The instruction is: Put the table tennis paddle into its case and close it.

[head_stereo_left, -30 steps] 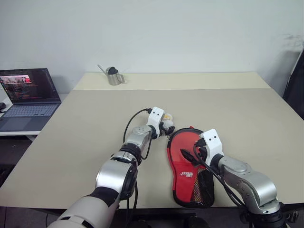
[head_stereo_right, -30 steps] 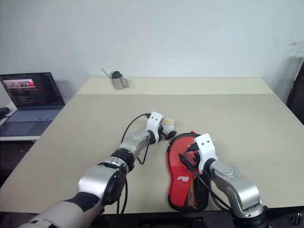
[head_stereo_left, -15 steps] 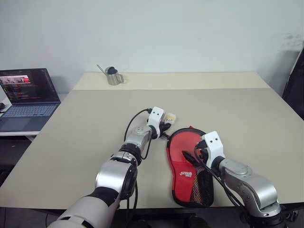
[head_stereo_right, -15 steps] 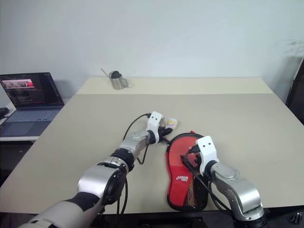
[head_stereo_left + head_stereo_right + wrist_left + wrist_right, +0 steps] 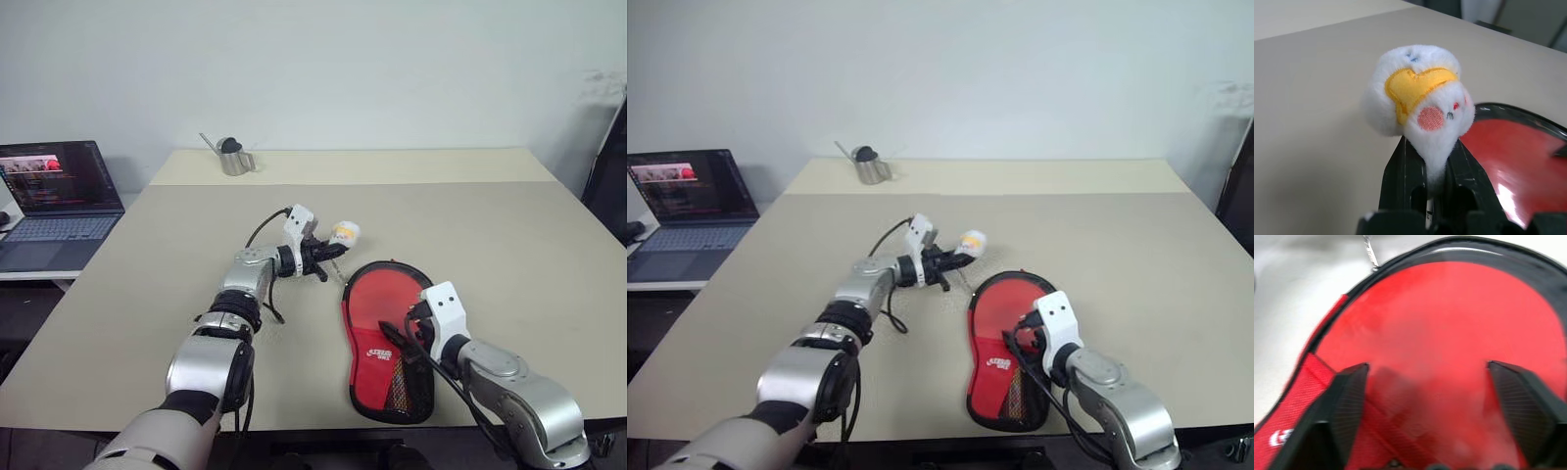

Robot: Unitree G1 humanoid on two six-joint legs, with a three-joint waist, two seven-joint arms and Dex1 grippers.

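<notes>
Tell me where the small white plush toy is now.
The white plush toy is pinched in the left end effector, above the table, just beyond the case.

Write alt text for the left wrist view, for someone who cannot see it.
A small white plush charm with a yellow patch and a pink cheek is pinched between the two black fingers of the left gripper, above a beige table. Behind it, to one side, lies the red case with its black trim.

Beige table [image 5: 176, 284], white wall [image 5: 392, 69], laptop [image 5: 54, 201] on side desk.
</notes>
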